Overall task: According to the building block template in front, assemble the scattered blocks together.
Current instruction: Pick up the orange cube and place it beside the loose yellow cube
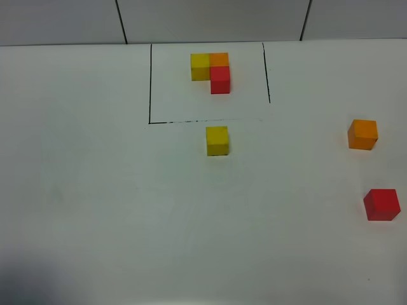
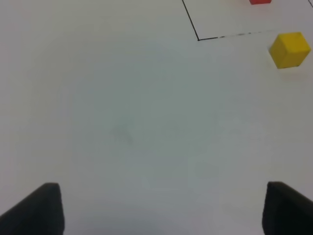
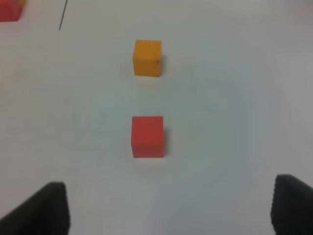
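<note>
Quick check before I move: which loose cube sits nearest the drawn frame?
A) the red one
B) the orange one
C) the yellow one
C: the loose yellow cube lies just outside the drawn frame, by its near line, while the loose orange cube and loose red cube sit far off to the right.

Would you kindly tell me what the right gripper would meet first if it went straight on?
Probably the loose red cube, lying roughly centred ahead of the right gripper; the orange cube sits beyond it.
</note>
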`<state>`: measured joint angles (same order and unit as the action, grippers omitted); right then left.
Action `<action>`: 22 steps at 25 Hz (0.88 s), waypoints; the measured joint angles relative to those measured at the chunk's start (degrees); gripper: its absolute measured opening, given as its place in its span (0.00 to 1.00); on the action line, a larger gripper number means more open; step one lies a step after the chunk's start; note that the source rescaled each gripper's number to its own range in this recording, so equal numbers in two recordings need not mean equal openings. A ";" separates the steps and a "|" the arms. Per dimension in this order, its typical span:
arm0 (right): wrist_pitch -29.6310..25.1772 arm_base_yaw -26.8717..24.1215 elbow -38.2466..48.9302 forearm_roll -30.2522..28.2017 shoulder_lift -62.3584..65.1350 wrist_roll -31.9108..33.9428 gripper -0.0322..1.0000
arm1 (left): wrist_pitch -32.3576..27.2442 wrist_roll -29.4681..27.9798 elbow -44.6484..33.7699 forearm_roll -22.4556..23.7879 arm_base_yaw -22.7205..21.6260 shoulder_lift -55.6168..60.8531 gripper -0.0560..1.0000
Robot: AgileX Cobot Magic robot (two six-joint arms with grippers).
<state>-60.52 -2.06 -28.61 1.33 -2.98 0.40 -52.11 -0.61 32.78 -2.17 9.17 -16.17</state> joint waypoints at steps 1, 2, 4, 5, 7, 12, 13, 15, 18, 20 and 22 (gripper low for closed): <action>0.00 0.00 0.00 0.00 0.00 0.00 0.77 | -0.50 0.00 -0.21 -0.05 0.00 1.48 0.85; 0.00 0.00 0.00 0.05 0.00 0.00 0.77 | -0.77 0.00 -0.46 -0.05 0.00 2.98 0.85; 0.00 0.00 0.00 0.16 0.00 0.00 0.77 | -1.96 0.07 -0.58 -0.10 0.00 5.61 0.85; 0.00 0.00 0.00 0.23 0.00 0.00 0.77 | -2.22 0.22 -0.58 -0.10 0.00 6.95 0.85; 0.00 0.00 0.00 0.23 0.00 0.00 0.77 | -2.60 0.61 -0.85 -0.17 0.00 9.13 0.85; 0.00 0.00 0.00 0.23 0.00 0.11 0.77 | -3.35 1.39 -2.42 -1.42 0.00 12.67 0.84; 0.00 0.00 0.00 0.23 0.00 0.11 0.77 | -3.35 1.43 -2.53 -1.47 0.00 12.99 0.84; 0.00 0.00 0.00 0.36 0.00 0.11 0.77 | -3.73 1.45 -2.61 -1.55 0.00 13.18 0.84; 0.00 0.00 0.00 0.43 0.00 0.11 0.77 | -5.11 1.52 -2.78 -1.55 0.00 13.18 0.81; 0.00 0.00 0.00 0.49 0.00 0.11 0.77 | -5.51 1.52 -2.84 -1.55 0.00 13.18 0.78; 0.00 0.00 0.00 0.66 0.00 0.11 0.77 | -5.74 1.52 -2.84 -1.57 0.00 13.18 0.75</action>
<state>-60.52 -2.06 -28.61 1.99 -2.98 0.51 -57.85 0.91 29.94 -3.75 9.17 -2.99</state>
